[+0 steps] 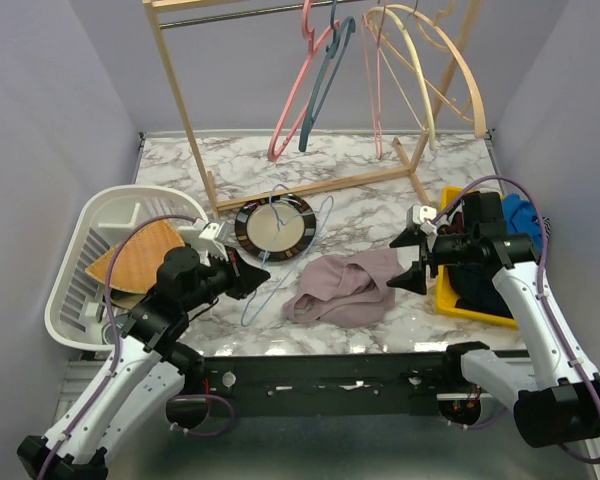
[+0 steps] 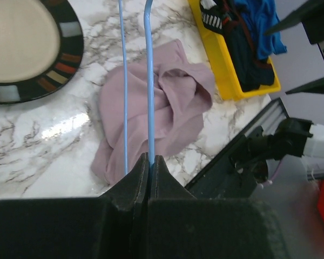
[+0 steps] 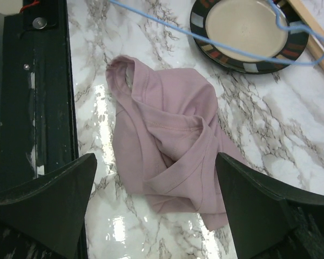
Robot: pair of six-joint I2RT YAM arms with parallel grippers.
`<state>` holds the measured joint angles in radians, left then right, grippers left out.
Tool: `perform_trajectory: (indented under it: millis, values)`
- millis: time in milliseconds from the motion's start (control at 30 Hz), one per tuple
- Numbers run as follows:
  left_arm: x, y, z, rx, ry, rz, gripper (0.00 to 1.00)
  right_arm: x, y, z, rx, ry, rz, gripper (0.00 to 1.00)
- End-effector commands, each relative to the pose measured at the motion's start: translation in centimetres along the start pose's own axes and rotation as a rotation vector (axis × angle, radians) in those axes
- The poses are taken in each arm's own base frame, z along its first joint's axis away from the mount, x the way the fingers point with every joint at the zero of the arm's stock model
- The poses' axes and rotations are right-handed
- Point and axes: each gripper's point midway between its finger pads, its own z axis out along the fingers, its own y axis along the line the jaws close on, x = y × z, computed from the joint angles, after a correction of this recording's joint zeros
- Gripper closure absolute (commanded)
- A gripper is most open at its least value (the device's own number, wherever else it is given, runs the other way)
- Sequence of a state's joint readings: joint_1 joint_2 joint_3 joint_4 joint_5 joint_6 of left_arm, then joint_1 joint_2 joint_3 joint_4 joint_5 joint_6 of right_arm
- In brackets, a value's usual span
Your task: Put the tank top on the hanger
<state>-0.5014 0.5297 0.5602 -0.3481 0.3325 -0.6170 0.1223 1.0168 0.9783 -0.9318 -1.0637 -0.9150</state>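
Note:
The mauve tank top (image 1: 342, 287) lies crumpled on the marble table near the front edge; it also shows in the left wrist view (image 2: 156, 113) and the right wrist view (image 3: 167, 140). The thin light-blue hanger (image 1: 280, 250) lies partly over a plate, its hook toward the rack. My left gripper (image 1: 248, 274) is shut on the hanger's wire (image 2: 149, 97) at its near end. My right gripper (image 1: 412, 258) is open and empty, hovering just right of the tank top, its fingers (image 3: 48, 194) spread wide above the cloth.
A dark-rimmed plate (image 1: 274, 228) lies under the hanger. A wooden rack (image 1: 310, 100) at the back holds pink, teal and cream hangers. A white basket (image 1: 110, 260) stands at the left. A yellow tray (image 1: 470, 305) with dark and blue clothes stands at the right.

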Motion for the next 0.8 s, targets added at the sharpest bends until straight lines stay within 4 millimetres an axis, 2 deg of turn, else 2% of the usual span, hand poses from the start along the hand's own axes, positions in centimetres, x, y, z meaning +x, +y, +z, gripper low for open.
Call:
perform_trajectory:
  millis: [0,100,133,300,333,367,533,767]
  values:
    - [1.3,-3.7,-0.3,0.229,0.093,0.07,1.0,-2.5,0.6,-0.4,-0.029,-0.083,-0.127,0.0]
    - [2.3,-4.9,0.0,0.298,0.153,0.082,1.0,-3.1,1.4,-0.5,-0.081,-0.108,-0.133,0.0]
    - [2.5,-5.3,0.1,0.318,0.164,0.085,1.0,-3.9,1.6,-0.6,-0.098,-0.13,-0.144,0.0]
    - [4.3,-8.2,1.6,0.409,0.257,0.144,1.0,-4.0,1.8,-0.5,-0.118,-0.141,-0.153,0.0]
    - [4.6,-9.3,1.7,0.438,0.276,0.167,1.0,-3.9,1.7,-0.6,-0.108,-0.131,-0.155,0.0]
    - [5.0,-9.4,2.4,0.438,0.301,0.167,1.0,-3.5,1.6,-0.5,-0.106,-0.125,-0.148,0.0]
    - [5.2,-11.4,3.6,0.513,0.326,0.197,1.0,-2.0,2.3,0.0,-0.131,-0.115,-0.093,0.02]
    - [5.8,-13.3,4.3,0.588,0.371,0.219,1.0,-0.1,3.5,0.7,-0.196,-0.105,-0.008,0.14]
